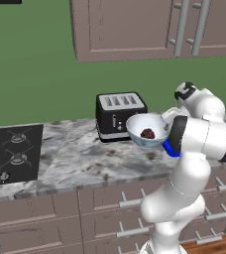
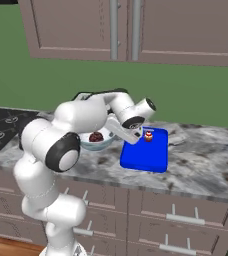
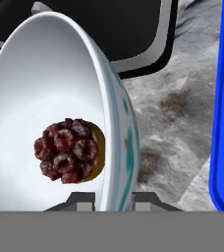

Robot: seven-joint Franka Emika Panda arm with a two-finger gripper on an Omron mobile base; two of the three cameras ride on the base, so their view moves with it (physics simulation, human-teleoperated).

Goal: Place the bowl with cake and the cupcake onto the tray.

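Above the marbled counter (image 1: 75,154), between the black toaster (image 1: 119,115) and the blue tray (image 2: 145,150), the bowl with cake (image 1: 147,130) hung in the air, lifted clear of the stone. It was a pale bowl with a dark reddish-brown, berry-like cake lump (image 3: 69,150) sitting low inside, and it leaned a little rather than riding level. In the hand view its rim ran down between the two finger tips, one tip inside the wall and one outside, so the gripper (image 3: 113,199) was pinched tight on the bowl's edge.

Just beside the bowl, toward the arm's right, lay the tray, flat on the counter with most of its blue floor bare. The cupcake (image 2: 148,136), red wrapper and pale top, appeared to stand already on the tray's far end, near its back rim, though it was too small to be sure how it sat. Behind the bowl stood the toaster, close to it; well off to the left was the black hob (image 1: 11,154), and brown cabinets (image 1: 135,30) hung above.

By my reading, the step in hand was the carry: the bowl was gripped and lifted, and not yet over the tray. The next move would call for shifting it sideways over the bare near part of the tray, keeping it from tipping further so the cake stayed in, lowering it clear of the cupcake, and only then letting the rim go.
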